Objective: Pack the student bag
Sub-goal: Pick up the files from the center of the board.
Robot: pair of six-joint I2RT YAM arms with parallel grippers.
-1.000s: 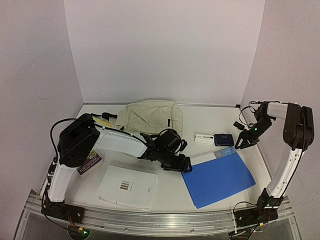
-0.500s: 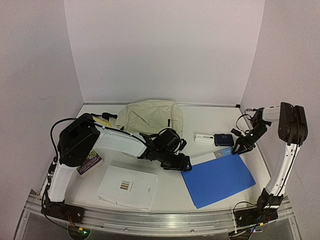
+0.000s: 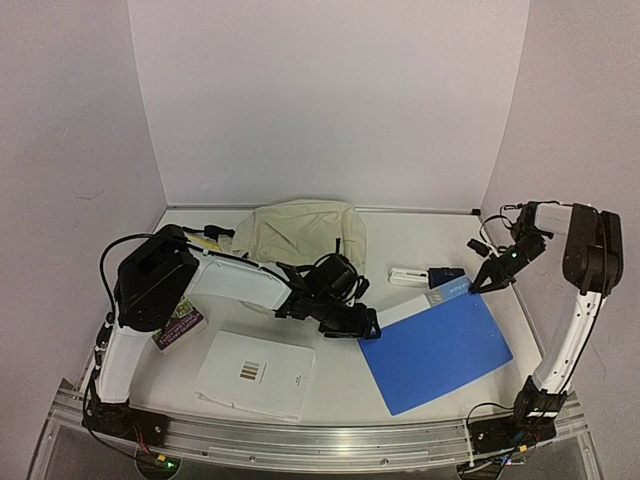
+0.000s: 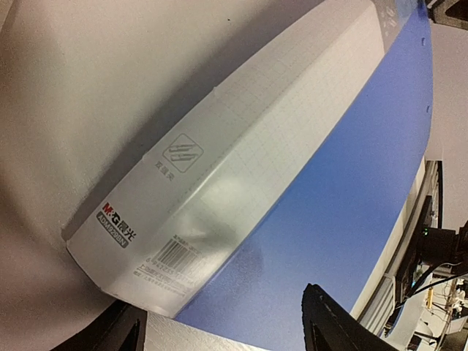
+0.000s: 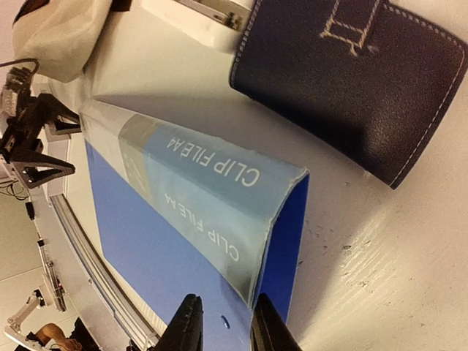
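The student bag (image 3: 300, 232), cream fabric with black straps, lies at the back middle of the table; its corner also shows in the right wrist view (image 5: 58, 29). A blue clip file (image 3: 437, 345) lies at the front right. My right gripper (image 3: 487, 282) is shut on the file's far right corner (image 5: 281, 241), one finger on each side of the edge, and that edge is raised off the table. My left gripper (image 3: 367, 326) stands open at the file's far left corner, fingers (image 4: 329, 322) on either side of it.
A navy wallet (image 3: 448, 272) and a white box (image 3: 408, 277) lie just behind the file's raised edge. A white booklet (image 3: 255, 373) lies at the front left. A book with a purple cover (image 3: 180, 326) sits beside the left arm's base. Walls close in on three sides.
My right gripper has narrowed onto the file's far right corner and lifted it, so the raised edge now hides part of the wallet. The left gripper has stayed open at the other corner.
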